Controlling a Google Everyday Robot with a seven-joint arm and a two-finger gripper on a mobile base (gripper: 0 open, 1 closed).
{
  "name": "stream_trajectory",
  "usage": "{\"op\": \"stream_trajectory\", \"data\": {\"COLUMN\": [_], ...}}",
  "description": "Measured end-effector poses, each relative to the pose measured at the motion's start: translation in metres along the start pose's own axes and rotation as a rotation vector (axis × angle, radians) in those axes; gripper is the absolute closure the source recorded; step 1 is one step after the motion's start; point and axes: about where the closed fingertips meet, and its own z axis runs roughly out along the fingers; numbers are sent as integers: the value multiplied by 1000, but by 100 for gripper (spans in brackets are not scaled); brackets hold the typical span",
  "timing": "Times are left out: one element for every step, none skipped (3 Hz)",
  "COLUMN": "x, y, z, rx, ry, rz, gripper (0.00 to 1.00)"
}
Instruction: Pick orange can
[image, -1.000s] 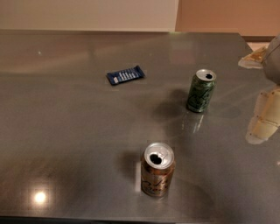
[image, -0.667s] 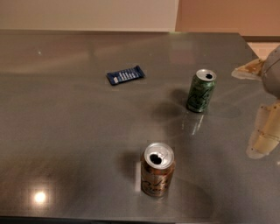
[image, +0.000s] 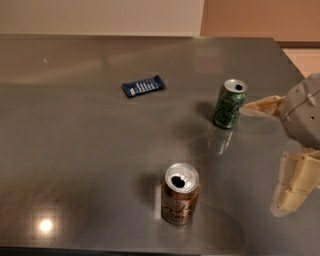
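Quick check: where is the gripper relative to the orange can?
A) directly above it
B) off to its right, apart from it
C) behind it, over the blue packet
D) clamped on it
B: the gripper is at the view's right side, open and empty; the orange can stands untouched left of it.
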Motion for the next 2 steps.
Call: {"op": "stream_trajectory", "data": {"x": [-8, -25], "y": [11, 25], "z": [8, 25], "rx": [-25, -81], "ry": [-38, -124], "rz": [-28, -89], "gripper": [0, 0]}}
